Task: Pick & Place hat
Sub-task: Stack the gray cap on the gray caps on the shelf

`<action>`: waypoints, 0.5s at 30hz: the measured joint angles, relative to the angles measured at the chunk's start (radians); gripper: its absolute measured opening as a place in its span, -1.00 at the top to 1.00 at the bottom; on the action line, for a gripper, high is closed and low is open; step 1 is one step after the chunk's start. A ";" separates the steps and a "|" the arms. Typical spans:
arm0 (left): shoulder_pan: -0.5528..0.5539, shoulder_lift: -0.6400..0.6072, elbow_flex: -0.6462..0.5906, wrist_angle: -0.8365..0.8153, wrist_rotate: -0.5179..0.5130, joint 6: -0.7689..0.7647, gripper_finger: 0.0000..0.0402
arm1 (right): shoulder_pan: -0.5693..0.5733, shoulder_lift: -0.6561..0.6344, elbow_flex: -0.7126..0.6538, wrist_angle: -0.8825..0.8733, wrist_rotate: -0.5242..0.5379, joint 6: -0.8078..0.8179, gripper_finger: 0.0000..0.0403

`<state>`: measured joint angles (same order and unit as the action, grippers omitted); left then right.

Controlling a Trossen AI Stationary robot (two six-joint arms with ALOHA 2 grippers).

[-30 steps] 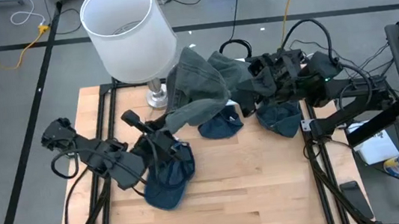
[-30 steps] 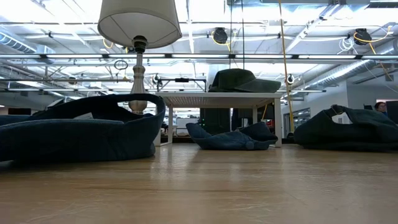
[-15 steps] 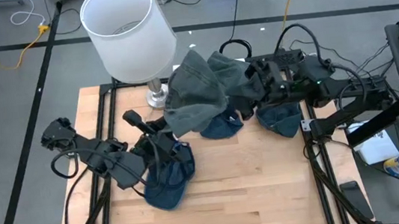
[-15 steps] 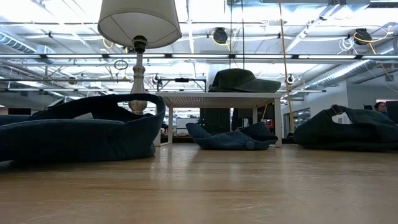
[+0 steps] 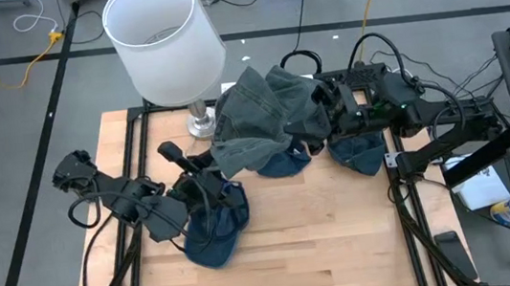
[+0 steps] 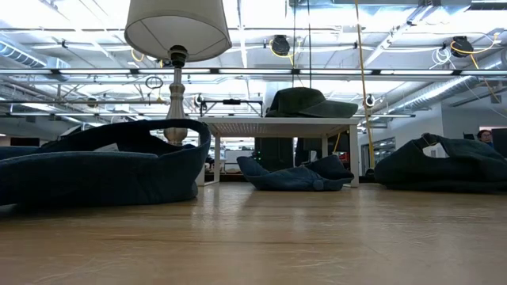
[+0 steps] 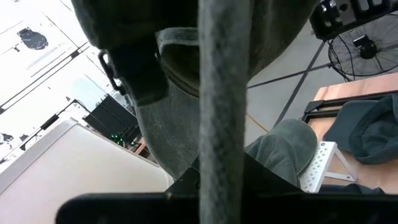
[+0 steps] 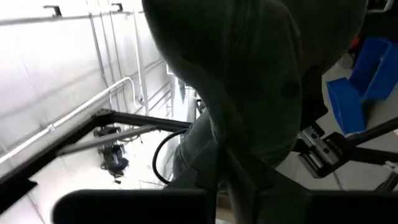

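A grey-green brimmed hat (image 5: 257, 114) hangs in the air between my two arms, over the table's far middle. My left gripper (image 5: 211, 162) comes from the table's left and is shut on the hat's near-left brim. My right gripper (image 5: 318, 121) comes from the right and is shut on the hat's right side. The hat fills both wrist views, left (image 7: 205, 74) and right (image 8: 249, 74). The low view shows neither gripper. My left gripper pinches the hat's brim edge (image 7: 221, 143) between its two fingers, coming level from the table's left. The brim stands on edge between the fingers, and the hat is clear of the table. My right gripper pinches a fold of the hat's cloth (image 8: 227, 158) between its two fingers, coming level from the table's right. Which part of the hat this is, I cannot tell. The cloth rises above the fingers.
A lamp with a white shade (image 5: 164, 40) stands at the far left on a metal foot (image 5: 201, 124). Three dark blue hats lie on the table: near left (image 5: 212, 227), middle (image 5: 281, 162), right (image 5: 357, 153). Another grey-green hat (image 6: 305, 101) sits on a white perforated stand (image 6: 277, 125).
My right gripper has gone toward the table's left, closer to my left gripper, and has shut on the hat. The hat's right side has come along and the cloth has bunched up between the arms. The brim in my left gripper has stayed where it was.
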<state>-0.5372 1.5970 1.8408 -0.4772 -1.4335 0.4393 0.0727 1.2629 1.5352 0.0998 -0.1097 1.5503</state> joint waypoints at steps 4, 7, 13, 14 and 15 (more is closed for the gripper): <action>0.000 0.000 0.000 0.000 -0.004 -0.001 0.92 | 0.000 -0.008 0.000 -0.001 -0.023 -0.017 0.98; -0.004 0.000 0.000 0.000 -0.004 -0.031 0.86 | 0.000 -0.027 0.000 -0.003 -0.024 -0.030 0.99; -0.059 -0.008 0.000 -0.065 -0.004 -0.130 0.69 | -0.031 -0.089 0.000 -0.025 -0.023 -0.056 0.99; -0.071 -0.008 0.000 -0.092 -0.005 -0.158 0.67 | -0.041 -0.099 0.000 -0.033 -0.022 -0.063 0.99; -0.082 -0.008 0.000 -0.121 -0.005 -0.190 0.66 | -0.052 -0.108 0.000 -0.039 -0.022 -0.070 0.99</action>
<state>-0.6196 1.5887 1.8408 -0.5977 -1.4385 0.2491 0.0210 1.1545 1.5352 0.0604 -0.1322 1.4803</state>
